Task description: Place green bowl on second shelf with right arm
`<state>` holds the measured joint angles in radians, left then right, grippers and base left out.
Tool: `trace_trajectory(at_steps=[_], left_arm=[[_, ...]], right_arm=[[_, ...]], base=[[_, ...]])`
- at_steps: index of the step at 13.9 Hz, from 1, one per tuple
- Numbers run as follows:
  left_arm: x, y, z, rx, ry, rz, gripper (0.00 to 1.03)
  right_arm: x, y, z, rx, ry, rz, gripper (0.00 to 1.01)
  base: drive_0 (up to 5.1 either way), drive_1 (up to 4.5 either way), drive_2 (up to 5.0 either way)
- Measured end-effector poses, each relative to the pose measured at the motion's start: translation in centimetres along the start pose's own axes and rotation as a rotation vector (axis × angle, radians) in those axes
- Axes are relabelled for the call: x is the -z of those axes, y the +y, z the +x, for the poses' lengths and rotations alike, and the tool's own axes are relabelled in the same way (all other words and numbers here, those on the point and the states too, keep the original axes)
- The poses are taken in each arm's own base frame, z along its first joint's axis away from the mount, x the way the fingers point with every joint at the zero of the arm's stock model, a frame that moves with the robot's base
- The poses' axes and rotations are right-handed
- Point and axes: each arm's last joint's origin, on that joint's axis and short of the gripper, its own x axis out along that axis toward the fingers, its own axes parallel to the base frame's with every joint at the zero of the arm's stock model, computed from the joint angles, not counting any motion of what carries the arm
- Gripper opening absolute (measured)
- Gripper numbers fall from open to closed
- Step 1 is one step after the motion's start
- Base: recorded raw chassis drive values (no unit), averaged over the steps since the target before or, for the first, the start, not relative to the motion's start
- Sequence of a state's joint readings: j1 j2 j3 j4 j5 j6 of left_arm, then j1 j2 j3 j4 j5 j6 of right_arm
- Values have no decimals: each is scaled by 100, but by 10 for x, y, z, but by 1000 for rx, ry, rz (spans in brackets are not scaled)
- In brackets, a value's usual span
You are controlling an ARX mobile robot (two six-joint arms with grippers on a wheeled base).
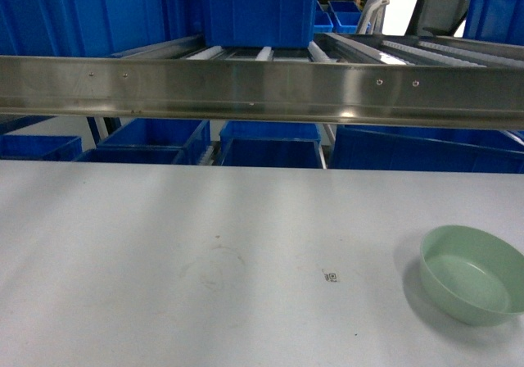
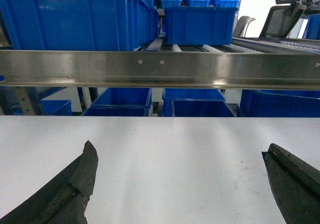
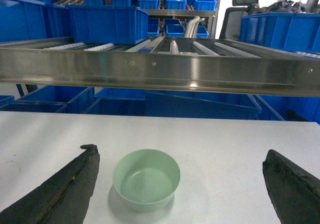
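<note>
Two grippers were up over the white bench (image 1: 164, 244), and neither had hold of anything. On the left, the left gripper (image 2: 180, 184) hung with its jaws spread wide above bare bench top, nothing between them. Further right, the right gripper (image 3: 180, 184) was also wide open, its dark fingers (image 3: 70, 189) flanking the green bowl (image 3: 146, 179) without touching it; in that wrist view the bowl sat upright and empty, left of centre between the jaws. From the head camera the bowl lay near the bench's right front corner, well apart from the rack. Behind and above the bench ran the steel front bar of the second shelf (image 1: 262, 88), with white rollers behind it and a blue crate (image 1: 258, 11) resting on the left-centre part.

The step in hand looked like the approach to grasp. To do it well, I judged the right arm should shift slightly left to centre on the bowl, descend, and pinch one wall of the rim rather than span it. For the later placing, the open rollers right of the crate seemed the safer target.
</note>
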<state>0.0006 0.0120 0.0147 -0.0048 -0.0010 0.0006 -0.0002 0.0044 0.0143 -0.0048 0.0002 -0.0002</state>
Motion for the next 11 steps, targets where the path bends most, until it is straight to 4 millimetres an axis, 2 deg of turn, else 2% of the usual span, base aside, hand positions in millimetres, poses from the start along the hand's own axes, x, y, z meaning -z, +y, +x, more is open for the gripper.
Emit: trace_trajectory(at_steps=[11], left_arm=[[0, 0, 0, 0, 0, 0, 98]], right_arm=[[0, 0, 0, 0, 0, 0, 98]], base=[[0, 0, 0]])
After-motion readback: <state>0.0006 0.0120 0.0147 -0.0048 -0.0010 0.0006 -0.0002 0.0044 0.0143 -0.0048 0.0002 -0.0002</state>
